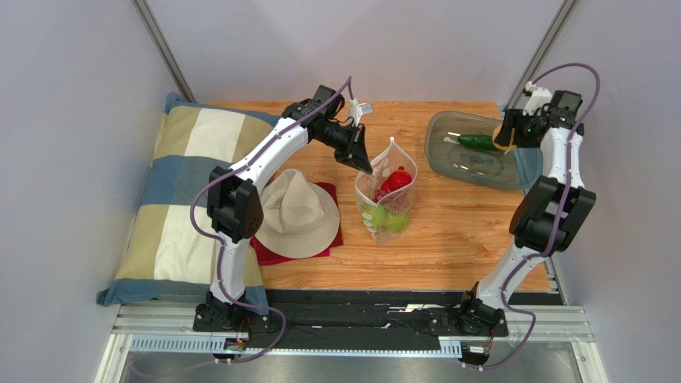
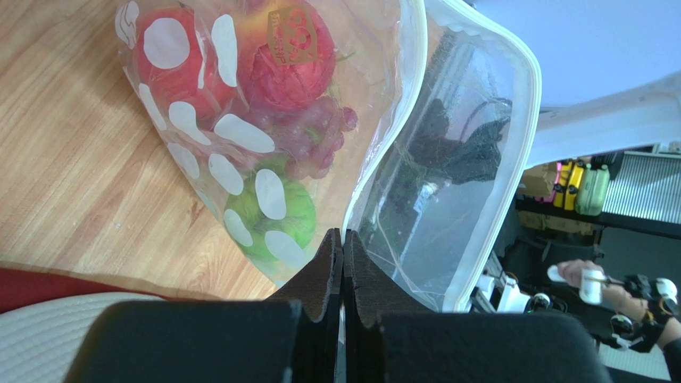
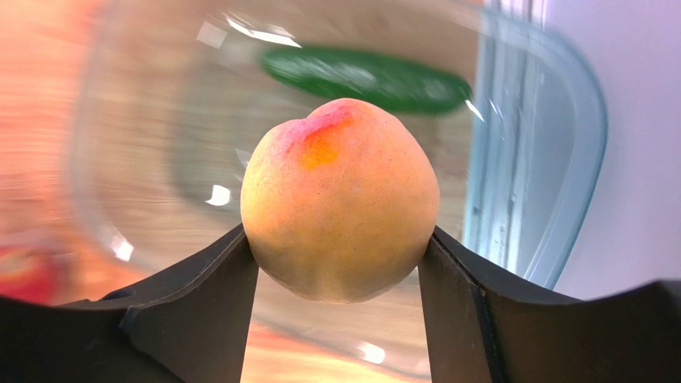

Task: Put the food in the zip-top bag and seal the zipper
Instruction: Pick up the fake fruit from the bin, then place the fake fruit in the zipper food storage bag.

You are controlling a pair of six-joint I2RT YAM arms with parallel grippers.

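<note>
Left gripper clamped on polka-dot bag rim mid-table, bag part-filled and zipper unsealed; right gripper grasps peach over tray; cucumber remains.

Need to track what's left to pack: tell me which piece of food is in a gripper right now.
The orange peach-like fruit, clamped between the right gripper fingers above the tray. The green piece lies in the tray; the other fruit sits in the zip-top bag.

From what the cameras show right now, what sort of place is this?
Probably a lab test cell for robot handling, not a home: plain grey walls box in a wooden tabletop, both arms bolt to a metal rail, and staged props include a pillow and hat.
</note>
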